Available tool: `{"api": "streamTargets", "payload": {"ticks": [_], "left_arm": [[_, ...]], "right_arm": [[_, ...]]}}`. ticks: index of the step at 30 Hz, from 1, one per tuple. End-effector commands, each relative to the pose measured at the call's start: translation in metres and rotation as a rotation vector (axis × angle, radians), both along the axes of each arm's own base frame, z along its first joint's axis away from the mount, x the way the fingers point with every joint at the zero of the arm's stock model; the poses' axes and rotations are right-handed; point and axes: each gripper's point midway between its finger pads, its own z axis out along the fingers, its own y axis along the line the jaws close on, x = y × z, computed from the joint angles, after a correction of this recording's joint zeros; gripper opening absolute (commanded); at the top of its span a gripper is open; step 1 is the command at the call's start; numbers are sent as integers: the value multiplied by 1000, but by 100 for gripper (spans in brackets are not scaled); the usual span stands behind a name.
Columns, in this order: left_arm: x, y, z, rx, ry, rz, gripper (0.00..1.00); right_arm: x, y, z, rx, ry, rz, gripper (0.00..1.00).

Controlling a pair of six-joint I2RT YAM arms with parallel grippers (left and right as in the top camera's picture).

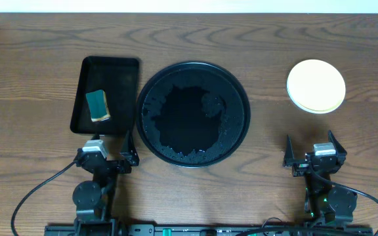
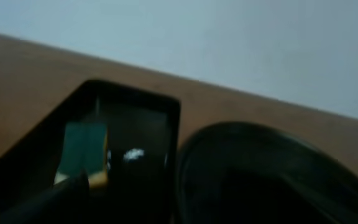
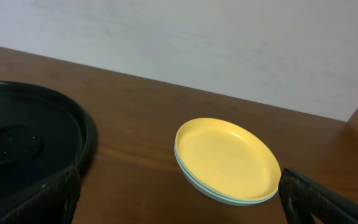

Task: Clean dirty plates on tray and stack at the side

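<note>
The round black tray (image 1: 236,92) lies mid-table, its glossy floor wet and speckled with droplets, and no plate is on it. The plates (image 1: 316,86) sit stacked on bare wood at the right, pale yellow on top; mint-green rims show beneath in the right wrist view (image 3: 225,158). My right gripper (image 1: 310,141) stands open just in front of the stack, nothing between its fingers (image 3: 316,196). My left gripper (image 1: 107,147) is open near the front edge, just in front of the rectangular tray. In the blurred left wrist view the round tray (image 2: 278,168) lies to the right.
A smaller rectangular black tray (image 1: 120,72) at the left holds a green-and-yellow sponge (image 1: 97,105), also seen in the left wrist view as a sponge (image 2: 84,152). Arm bases and cables run along the table's front edge. A pale wall backs the table.
</note>
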Motion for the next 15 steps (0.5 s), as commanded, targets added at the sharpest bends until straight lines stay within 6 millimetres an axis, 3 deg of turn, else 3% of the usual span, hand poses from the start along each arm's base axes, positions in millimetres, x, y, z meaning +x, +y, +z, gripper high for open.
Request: {"api": "streamTargets", "payload": {"ticks": [1, 15], "left_arm": [[-3, 6, -12, 23, 45, 35, 93], [-3, 6, -10, 78, 32, 26, 93]], "right_arm": [[0, 3, 0, 18, 1, 9, 99], [0, 3, 0, 18, 1, 9, 99]]}}
